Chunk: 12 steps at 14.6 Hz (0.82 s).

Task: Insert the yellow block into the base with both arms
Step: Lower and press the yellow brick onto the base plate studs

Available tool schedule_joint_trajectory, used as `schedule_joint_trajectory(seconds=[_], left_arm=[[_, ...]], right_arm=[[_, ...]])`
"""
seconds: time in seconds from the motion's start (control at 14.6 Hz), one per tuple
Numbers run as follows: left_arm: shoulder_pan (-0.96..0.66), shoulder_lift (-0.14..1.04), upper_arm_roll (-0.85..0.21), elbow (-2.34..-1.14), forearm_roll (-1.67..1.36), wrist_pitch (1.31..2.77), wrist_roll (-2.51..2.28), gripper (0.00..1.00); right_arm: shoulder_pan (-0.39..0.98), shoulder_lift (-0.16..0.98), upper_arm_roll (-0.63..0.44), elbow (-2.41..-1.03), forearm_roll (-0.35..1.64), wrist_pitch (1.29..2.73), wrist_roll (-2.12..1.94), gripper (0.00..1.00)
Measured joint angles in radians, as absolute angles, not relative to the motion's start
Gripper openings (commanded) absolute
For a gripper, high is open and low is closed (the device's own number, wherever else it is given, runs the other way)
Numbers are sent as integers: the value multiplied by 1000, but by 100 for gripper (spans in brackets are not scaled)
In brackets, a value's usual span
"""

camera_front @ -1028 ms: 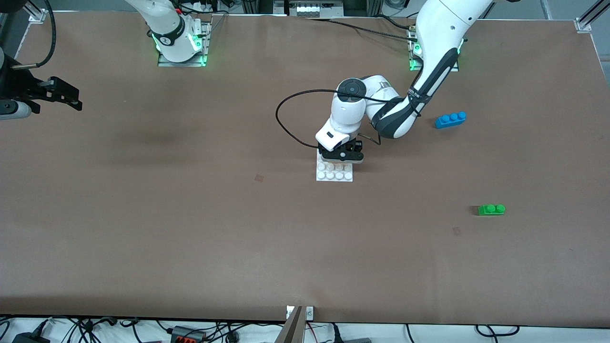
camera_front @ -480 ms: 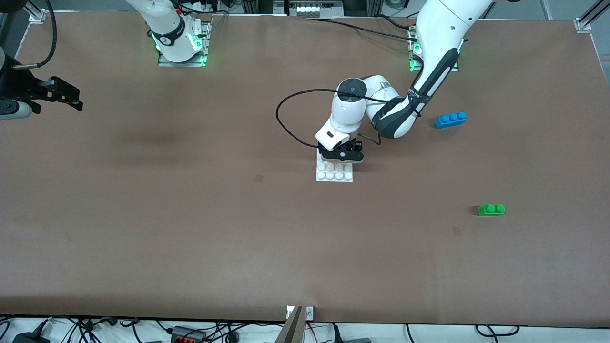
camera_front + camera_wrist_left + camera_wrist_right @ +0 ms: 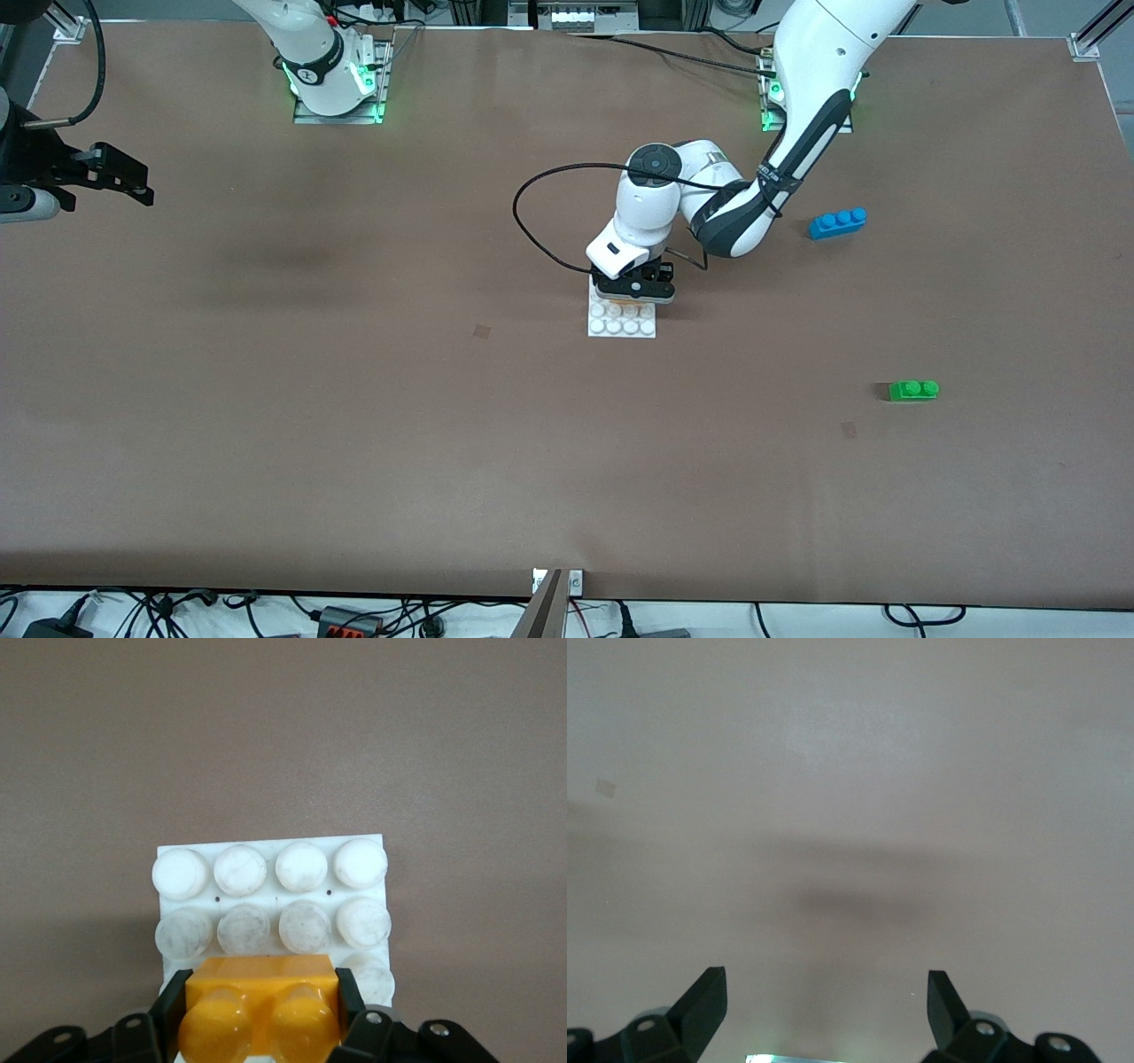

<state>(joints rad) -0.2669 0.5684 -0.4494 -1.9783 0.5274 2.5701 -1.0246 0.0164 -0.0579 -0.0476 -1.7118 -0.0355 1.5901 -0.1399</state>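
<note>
The brown bench (image 3: 354,425) carries everything, with the two arm bases along its edge farthest from the front camera; the left arm (image 3: 797,115) reaches from its base down to the middle of the bench, a black cable (image 3: 532,239) looping beside its wrist; the right arm (image 3: 310,53) waits, its base lit green, and its gripper (image 3: 106,173) hangs over the bare bench at the right arm's end, the fingers (image 3: 700,997) spread wide with nothing between them in the right wrist view; the base (image 3: 622,319) lies flat at mid-bench, its white studs showing on the rows nearer the front camera, the rows farther from it covered by the left gripper (image 3: 634,291); that gripper (image 3: 264,1019) is low over the base, its fingers (image 3: 173,1005) clamped on the two short sides of the yellow block (image 3: 261,1005); the block sits studs up over an inner row of the base, against the next row of studs, though whether it is pressed fully home cannot be told; a blue brick (image 3: 837,222) lies toward the left arm's end, farther from the front camera than the base; a green brick (image 3: 913,390) lies nearer the camera, well apart from both.
</note>
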Motion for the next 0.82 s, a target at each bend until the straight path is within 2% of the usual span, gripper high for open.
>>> schedule_joint_trajectory(seconds=[0.62, 0.82], left_arm=[[-260, 568, -452, -1986, 532, 2586, -1025, 40], [-259, 568, -452, -1989, 532, 2592, -1025, 35]], right_arm=[[16, -58, -48, -1712, -36, 1590, -140, 100], [16, -58, -48, -1712, -36, 1590, -140, 100]])
